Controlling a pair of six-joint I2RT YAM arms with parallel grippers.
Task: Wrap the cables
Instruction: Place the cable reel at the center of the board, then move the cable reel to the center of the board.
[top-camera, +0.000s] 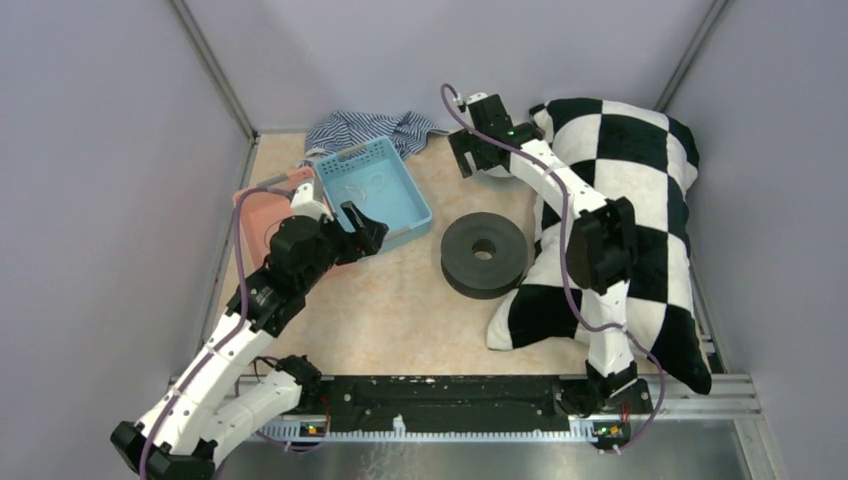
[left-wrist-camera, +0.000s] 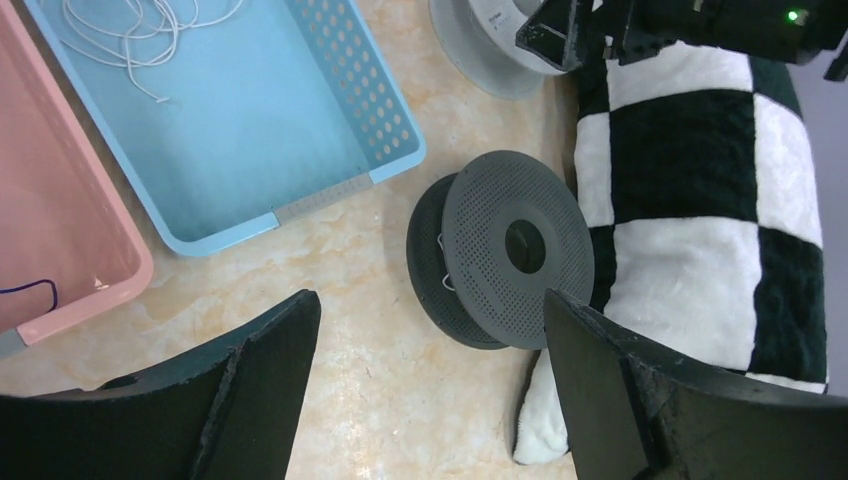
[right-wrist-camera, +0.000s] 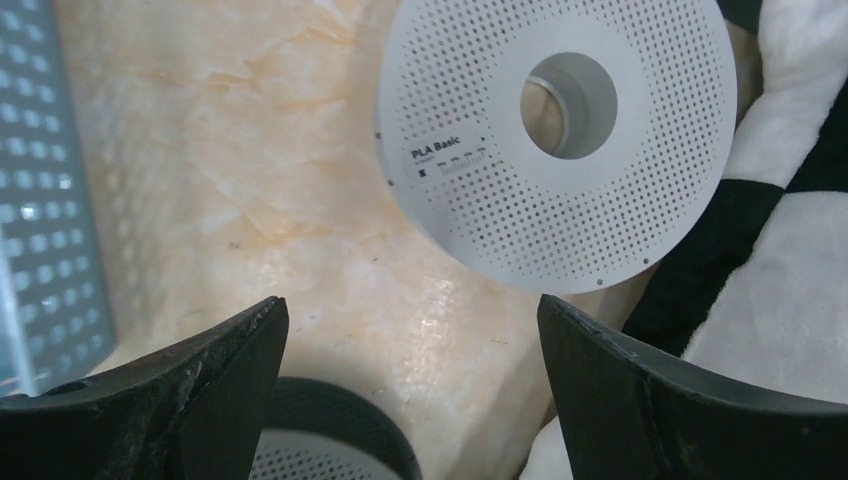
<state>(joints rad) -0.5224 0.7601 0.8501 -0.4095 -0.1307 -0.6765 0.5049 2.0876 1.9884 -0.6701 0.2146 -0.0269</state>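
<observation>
The white cable (left-wrist-camera: 140, 30) lies in loose loops in the blue basket (left-wrist-camera: 330, 120), and shows faintly from above (top-camera: 365, 183). A bit of the dark blue cable (left-wrist-camera: 30, 292) shows in the pink basket (left-wrist-camera: 70, 230). My left gripper (left-wrist-camera: 430, 310) is open and empty, hovering by the blue basket's near corner (top-camera: 362, 228), above bare table next to a dark grey spool (left-wrist-camera: 515, 245). My right gripper (right-wrist-camera: 410, 305) is open and empty at the back (top-camera: 470, 155), above the table beside a white spool (right-wrist-camera: 560, 140).
The dark grey spool (top-camera: 484, 253) sits mid-table against a black-and-white checkered pillow (top-camera: 620, 200) that fills the right side. A striped cloth (top-camera: 370, 130) lies behind the blue basket (top-camera: 400, 205). The pink basket (top-camera: 262, 215) is at the left wall.
</observation>
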